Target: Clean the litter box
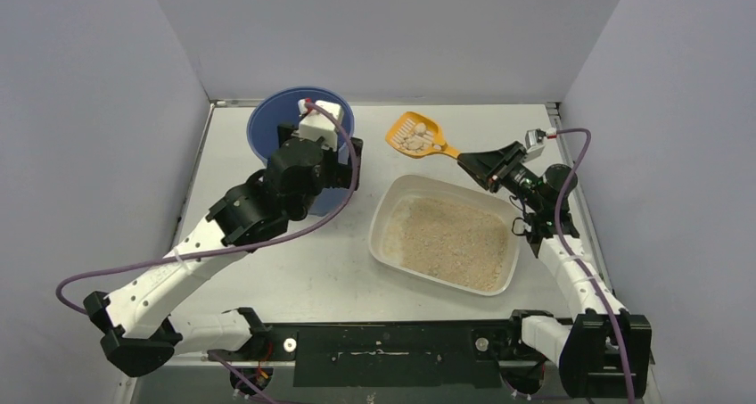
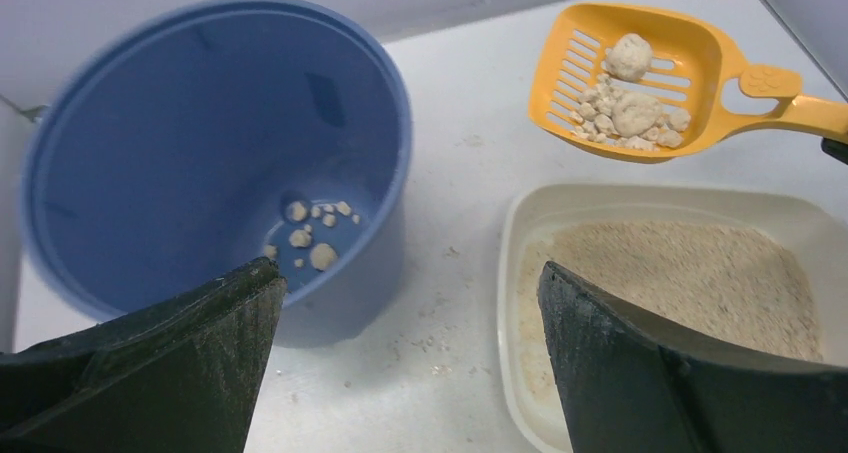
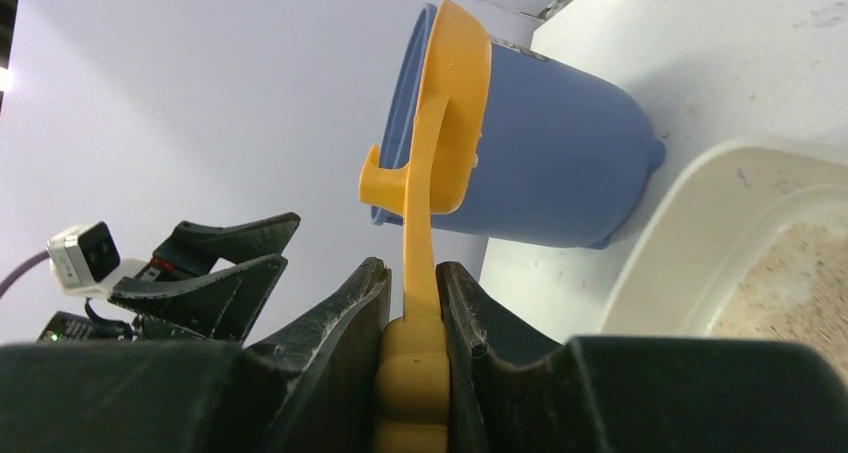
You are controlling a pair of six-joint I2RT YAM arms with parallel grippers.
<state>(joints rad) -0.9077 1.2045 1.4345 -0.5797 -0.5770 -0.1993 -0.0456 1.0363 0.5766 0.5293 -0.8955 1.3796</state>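
The litter box (image 1: 382, 230), a shallow white tray of tan granules, lies right of centre; its rim shows in the left wrist view (image 2: 512, 273) and the right wrist view (image 3: 680, 223). My right gripper (image 1: 486, 168) (image 3: 413, 283) is shut on the handle of the yellow scoop (image 1: 415, 136) (image 2: 630, 83) (image 3: 440, 123). It holds the scoop in the air beyond the box's far left corner, with pale clumps (image 2: 635, 113) in it. The blue bucket (image 1: 267, 123) (image 2: 200, 123) (image 3: 560, 143) stands at the back left with a few clumps inside. My left gripper (image 1: 343, 168) (image 2: 410, 293) is open and empty, above the bucket's front right side.
Stray granules (image 2: 440, 338) lie on the white table between the bucket and the litter box. Grey walls close in the table at the left, back and right. A purple cable (image 1: 267, 239) loops beside the left arm.
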